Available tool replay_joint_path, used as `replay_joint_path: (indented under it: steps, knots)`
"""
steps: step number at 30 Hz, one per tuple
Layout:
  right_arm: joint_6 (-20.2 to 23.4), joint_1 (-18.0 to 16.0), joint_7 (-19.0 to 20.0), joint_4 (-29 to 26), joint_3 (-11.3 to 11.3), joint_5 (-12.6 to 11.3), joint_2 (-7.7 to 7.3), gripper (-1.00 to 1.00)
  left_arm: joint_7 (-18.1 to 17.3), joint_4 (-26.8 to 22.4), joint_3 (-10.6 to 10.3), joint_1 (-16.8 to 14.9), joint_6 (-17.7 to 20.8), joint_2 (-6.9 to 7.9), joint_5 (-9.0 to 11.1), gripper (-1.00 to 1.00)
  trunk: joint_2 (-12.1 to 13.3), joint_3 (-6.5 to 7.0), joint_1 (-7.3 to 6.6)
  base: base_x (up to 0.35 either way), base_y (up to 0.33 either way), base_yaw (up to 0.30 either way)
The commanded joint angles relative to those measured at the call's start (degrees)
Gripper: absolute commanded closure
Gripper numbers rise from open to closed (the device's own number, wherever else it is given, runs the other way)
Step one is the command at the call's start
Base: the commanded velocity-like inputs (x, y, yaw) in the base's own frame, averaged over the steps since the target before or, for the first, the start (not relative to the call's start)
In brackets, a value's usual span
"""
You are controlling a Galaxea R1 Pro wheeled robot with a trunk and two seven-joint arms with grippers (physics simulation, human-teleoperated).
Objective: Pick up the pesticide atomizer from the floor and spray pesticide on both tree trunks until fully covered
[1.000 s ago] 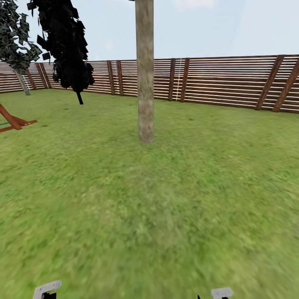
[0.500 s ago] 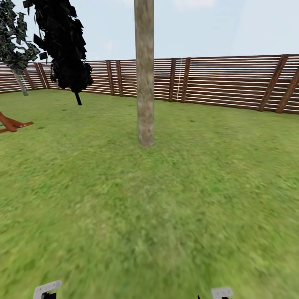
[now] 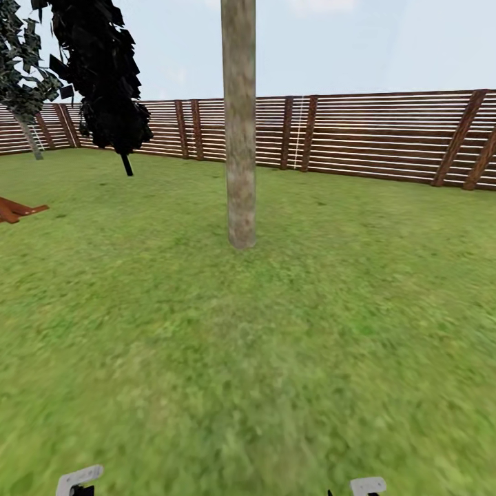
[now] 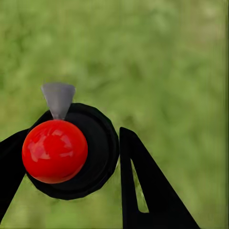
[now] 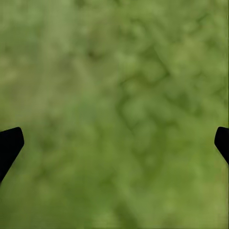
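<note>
Across the lawn [image 3: 275, 358], we are nearing the trunk [image 3: 240, 138]; left gripper [image 4: 71, 157] gripping the atomizer [image 4: 55, 150], right gripper [image 5: 114, 143] spread, empty.

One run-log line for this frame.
phase: nearing tree trunk | left gripper: holds atomizer | right gripper: open, empty | ground: grass

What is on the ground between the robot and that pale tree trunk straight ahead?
Just bare grass. In the head view, the lawn runs unbroken from the robot's arms at the picture's lower edge up to the tree trunk.
</note>
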Motion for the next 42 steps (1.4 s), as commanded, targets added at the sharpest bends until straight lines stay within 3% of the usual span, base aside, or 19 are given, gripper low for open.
replay_joint_path:
  steps: [1, 42]
  knots:
    - [0.0, 0.0, 0.0, 0.0, 0.0, 0.0, 0.00, -1.00, 0.0, 0.0, 0.0, 0.0, 0.0, -0.01, 0.0, 1.00, 0.0, 0.00, 0.00, 0.341, 0.000, 0.000]
    - [0.0, 0.0, 0.0, 0.0, 0.0, 0.0, 0.00, -1.00, 0.0, 0.0, 0.0, 0.0, 0.0, 0.07, 0.0, 1.00, 0.0, 0.00, 0.00, 0.341, 0.000, 0.000]
